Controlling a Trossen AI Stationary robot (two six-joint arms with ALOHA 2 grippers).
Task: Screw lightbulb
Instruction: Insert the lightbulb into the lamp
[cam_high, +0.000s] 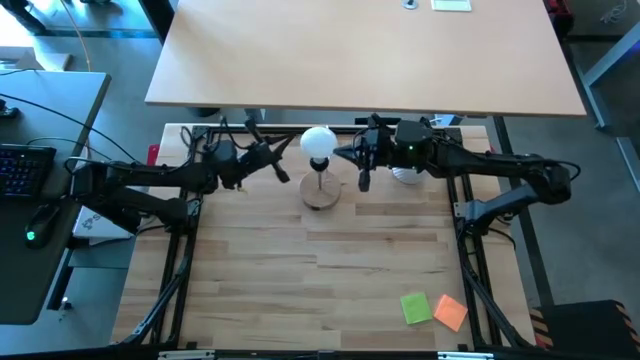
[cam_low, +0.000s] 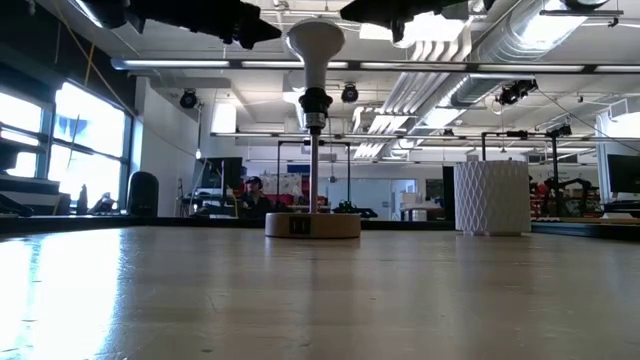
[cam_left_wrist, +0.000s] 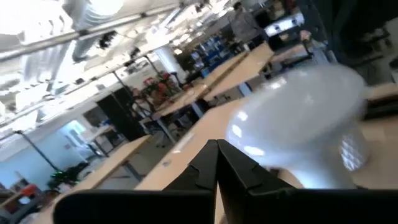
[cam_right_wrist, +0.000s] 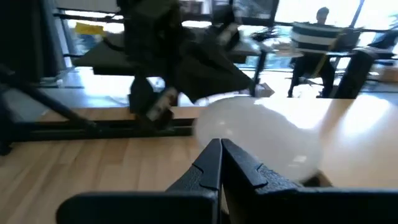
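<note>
Although neither claw holds it, the bulb (cam_high: 318, 141) already sits in the socket at the top of the lamp's thin stem, so the placing looks done; whether the thread is fully seated cannot be told, and a last turn or two may remain.

Nearest the front edge of the worktop (cam_high: 330, 280), two sticky notes lie side by side, one green (cam_high: 416, 308) and one orange (cam_high: 450, 312), flat, square and papery. The worktop itself is pale wood in glued strips, smooth, with a faint sheen in the low view.

Farther in stands the lamp base (cam_high: 321, 194), a round, low wooden disc with a slim metal rod rising from its centre to a black socket (cam_low: 315, 101). The bulb on top is matte white, a round globe narrowing through a cone to its screw end, which is hidden in the socket.

Left claw (cam_high: 283, 175) hangs just beside the bulb on its own side, fingers pressed together and holding nothing. Right claw (cam_high: 364, 182) hangs just beside the bulb on the other side, likewise pinched closed and empty. Both arms are dark and hard-edged, with cables along them.

Beyond the right claw stands a white cup (cam_low: 491, 197), cylindrical, its wall ribbed in a fine woven pattern. Behind the frame lies a second, bare tan tabletop (cam_high: 360, 50).
</note>
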